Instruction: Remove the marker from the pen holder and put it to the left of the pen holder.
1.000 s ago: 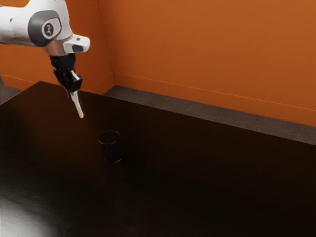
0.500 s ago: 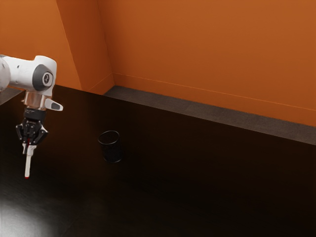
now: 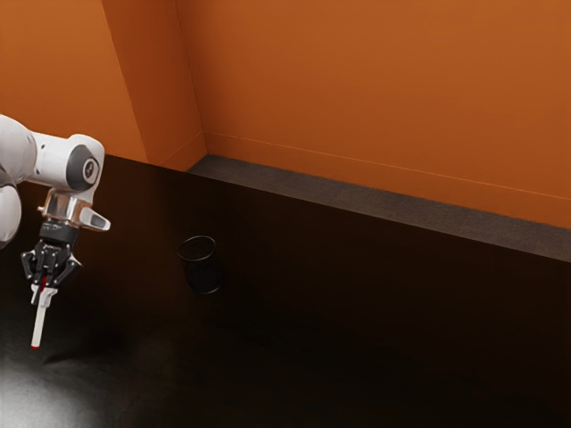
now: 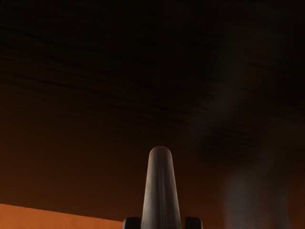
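Clasping the marker (image 3: 39, 326), red end down, the gripper (image 3: 44, 285) hangs aloft, well to the exterior view's left of the upright pen holder (image 3: 202, 275). Removal appears complete; lowering the marker and letting go are left to do.

glossy wood-grained table (image 3: 357, 321), smooth white marker (image 3: 39, 326), matt wall (image 3: 375, 98)

Dark, nearly black table (image 3: 375, 330), its far edge sloping downward toward the exterior view's right and its surface showing faint streaked grain in the wrist view. A black cylindrical pen holder (image 3: 203, 275) with a round open rim stands upright on it, left of centre in the exterior view; a pale sheen (image 3: 31, 392) lights the lower-left corner.
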You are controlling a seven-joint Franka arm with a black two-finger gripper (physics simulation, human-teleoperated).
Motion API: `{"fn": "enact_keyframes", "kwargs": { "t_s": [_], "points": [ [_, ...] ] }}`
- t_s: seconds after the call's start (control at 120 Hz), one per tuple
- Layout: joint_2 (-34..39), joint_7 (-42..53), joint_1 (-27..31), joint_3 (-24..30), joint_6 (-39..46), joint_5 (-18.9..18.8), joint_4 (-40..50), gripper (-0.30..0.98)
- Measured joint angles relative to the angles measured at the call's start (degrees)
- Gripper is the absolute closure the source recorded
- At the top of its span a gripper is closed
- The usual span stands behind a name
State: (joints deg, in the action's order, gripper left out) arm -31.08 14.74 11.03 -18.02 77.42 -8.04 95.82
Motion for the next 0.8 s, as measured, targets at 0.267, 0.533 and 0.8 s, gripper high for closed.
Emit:
{"fn": "enact_keyframes", "kwargs": {
  "t_s": [0.267,0.533,0.8],
  "points": [
    [-0.18,-0.35,-0.04,0.1,1.48,1.59,0.02,0.29],
    [22.84,-0.11,-8.68,3.57,10.01,2.89,5.5,0.08],
    [33.63,0.11,-24.07,10.88,21.23,4.75,8.06,0.02]
  ]
}}
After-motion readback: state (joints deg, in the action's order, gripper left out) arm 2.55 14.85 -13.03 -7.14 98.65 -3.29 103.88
